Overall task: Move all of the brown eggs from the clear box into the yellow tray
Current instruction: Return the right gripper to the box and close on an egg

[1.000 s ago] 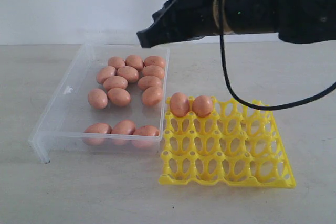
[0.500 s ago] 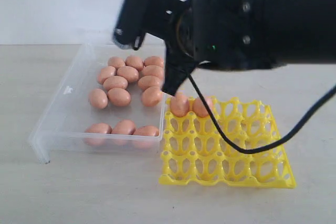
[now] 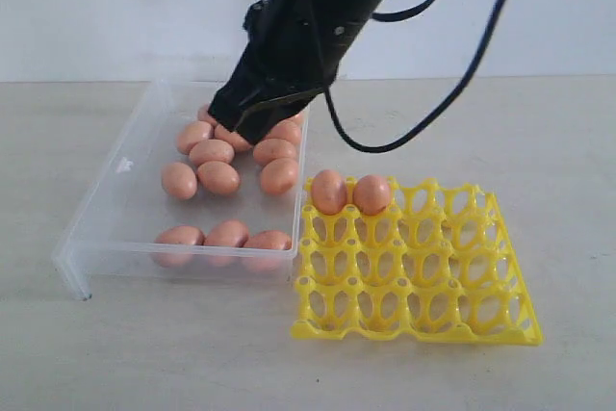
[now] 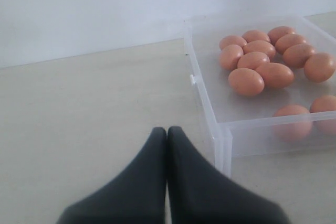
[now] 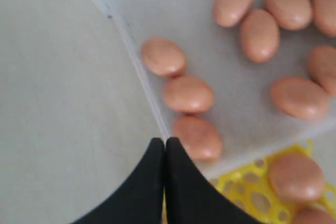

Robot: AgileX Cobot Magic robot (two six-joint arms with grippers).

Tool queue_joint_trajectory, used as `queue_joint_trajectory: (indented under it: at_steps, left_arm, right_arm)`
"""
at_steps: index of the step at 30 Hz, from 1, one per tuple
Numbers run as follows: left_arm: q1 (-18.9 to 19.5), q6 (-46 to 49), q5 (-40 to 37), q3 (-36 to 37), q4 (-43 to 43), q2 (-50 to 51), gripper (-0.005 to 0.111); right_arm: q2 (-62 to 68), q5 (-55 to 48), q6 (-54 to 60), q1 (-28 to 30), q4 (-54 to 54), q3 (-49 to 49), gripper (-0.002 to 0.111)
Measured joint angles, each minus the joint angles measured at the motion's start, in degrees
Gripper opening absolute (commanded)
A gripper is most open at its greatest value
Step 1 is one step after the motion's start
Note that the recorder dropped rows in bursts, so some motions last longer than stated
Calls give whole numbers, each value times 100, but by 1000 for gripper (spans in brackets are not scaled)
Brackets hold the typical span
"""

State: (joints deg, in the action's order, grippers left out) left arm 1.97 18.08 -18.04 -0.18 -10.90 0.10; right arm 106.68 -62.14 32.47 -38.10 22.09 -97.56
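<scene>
Your right arm sweeps in from the upper right and angles steeply down and to the left, a black cable (image 3: 462, 84) looping behind it. It carries the right gripper (image 5: 165, 142) over the clear box (image 3: 101, 185). Its two dark fingers are pressed together with nothing between them, and they touch no egg.

The brown eggs (image 3: 219, 177) lie mostly in a loose cluster at the box's far end, partly hidden behind the arm in the exterior view. Three more (image 3: 227, 235) are lined up against the near wall. Two eggs (image 3: 328, 191) sit side by side in the far row of the yellow tray (image 3: 414, 332), in the cups closest to the box. The tray touches the box's right wall.

Your left gripper (image 4: 167, 129) shows only in its own wrist view. Its fingers are likewise closed flush and empty, and it is held well above the table, pointing nearly level, back from the box.
</scene>
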Motion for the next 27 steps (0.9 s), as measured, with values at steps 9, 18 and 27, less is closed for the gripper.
queue_joint_trajectory:
  at_steps: [9,18,27]
  left_arm:
    - [0,0,0,0,0,0,-4]
    - [0,0,0,0,0,0,-4]
    - [0,0,0,0,0,0,-4]
  right_arm:
    - [1164,1254,993,-32,304,-435,50]
    - [1919,2638,909,-32,59,-449,57]
    - [2417,3768,884,-153,-506,-449,57]
